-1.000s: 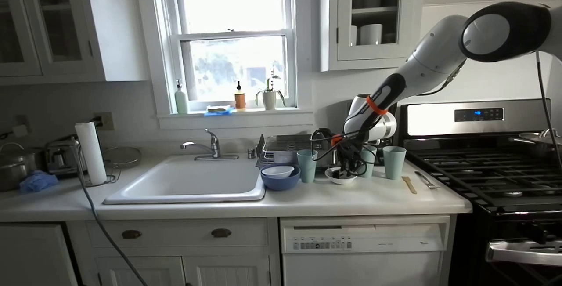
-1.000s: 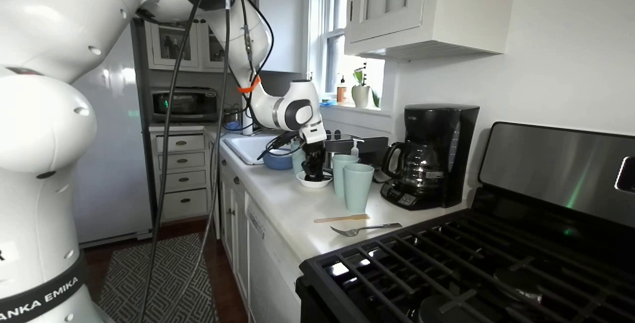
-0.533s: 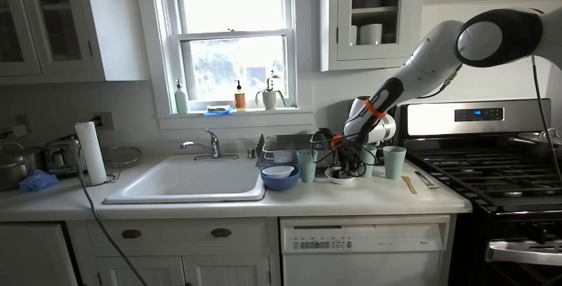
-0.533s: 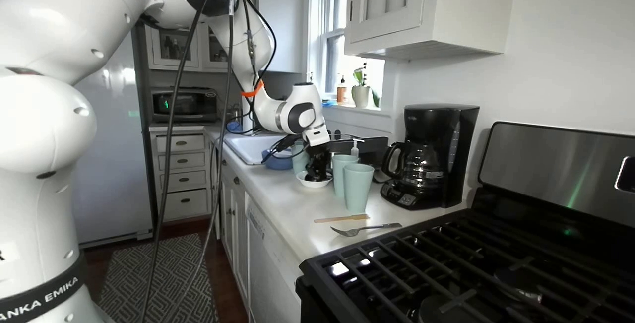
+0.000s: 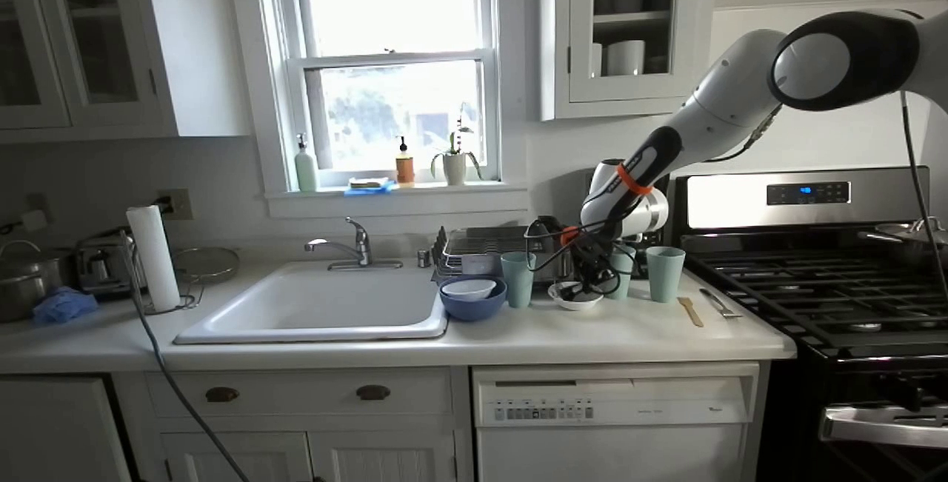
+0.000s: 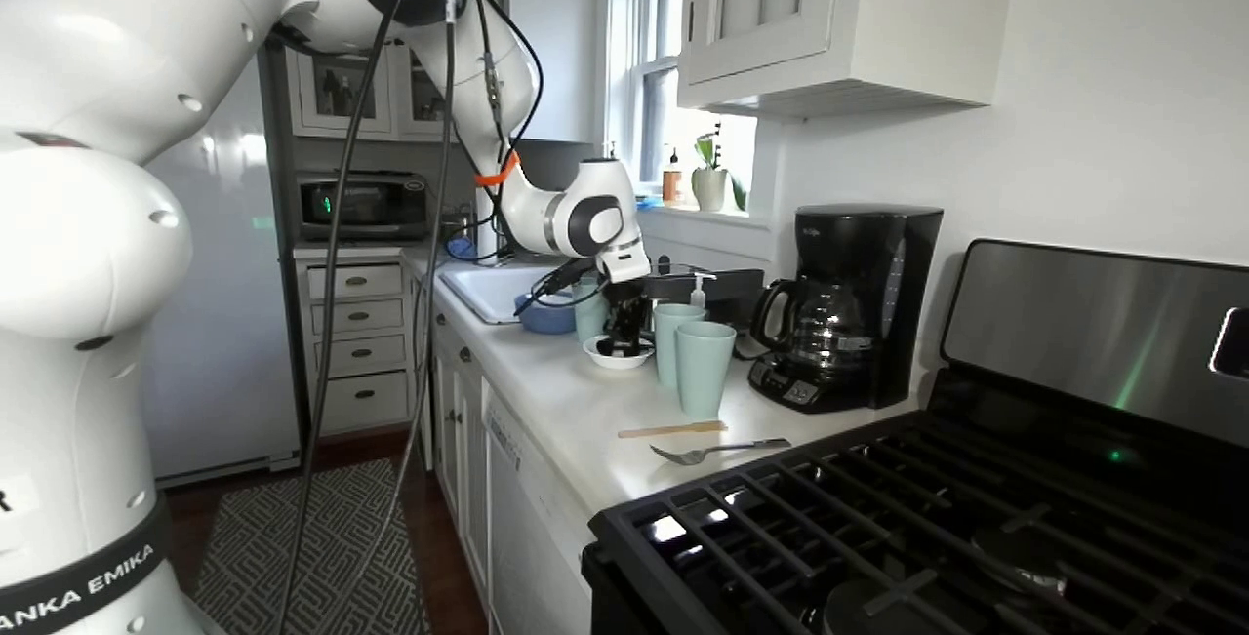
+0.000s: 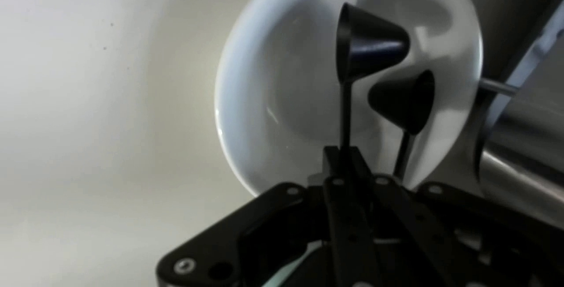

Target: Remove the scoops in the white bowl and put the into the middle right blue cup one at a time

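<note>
The shallow white bowl [image 7: 291, 102] stands on the counter and also shows in both exterior views [image 5: 574, 305] [image 6: 617, 360]. In the wrist view my gripper [image 7: 344, 157] is shut on the thin handle of a black scoop [image 7: 376, 44]. The scoop's cup hangs over the bowl, tilted sideways. A second black scoop [image 7: 396, 97] lies in the bowl at its right side, its handle running under the gripper. Three pale blue cups stand near: one left of the bowl [image 5: 518, 280], one behind my gripper to the right [image 5: 621, 275], one farther right [image 5: 665, 275].
A darker blue bowl [image 5: 474, 310] holding a white bowl [image 5: 469, 289] stands beside the sink [image 5: 318, 334]. A dish rack [image 5: 481, 241] is behind. A wooden utensil [image 6: 673, 430], fork [image 6: 717, 451], coffee maker [image 6: 849, 308] and stove [image 6: 878, 537] lie beyond the cups.
My gripper has shifted slightly toward the cups on the right, dipping a little and then rising slightly. It stays over the white bowl. The bowls and cups have not moved.
</note>
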Action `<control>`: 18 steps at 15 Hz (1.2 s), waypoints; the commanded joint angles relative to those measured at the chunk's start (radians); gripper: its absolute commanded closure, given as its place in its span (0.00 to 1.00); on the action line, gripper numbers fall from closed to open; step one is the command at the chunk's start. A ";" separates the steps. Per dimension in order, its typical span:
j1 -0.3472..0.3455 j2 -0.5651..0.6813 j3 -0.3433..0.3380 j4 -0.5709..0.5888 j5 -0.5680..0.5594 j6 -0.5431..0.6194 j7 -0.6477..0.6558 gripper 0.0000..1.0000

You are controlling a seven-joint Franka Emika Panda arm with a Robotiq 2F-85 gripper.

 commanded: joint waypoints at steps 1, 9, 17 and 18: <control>0.008 -0.100 -0.017 -0.040 -0.026 -0.067 0.020 0.99; 0.064 -0.221 -0.106 -0.071 -0.187 -0.013 0.171 0.99; 0.195 -0.261 -0.309 -0.054 -0.756 -0.166 0.666 0.99; 0.187 -0.267 -0.293 -0.054 -0.799 -0.209 0.699 0.99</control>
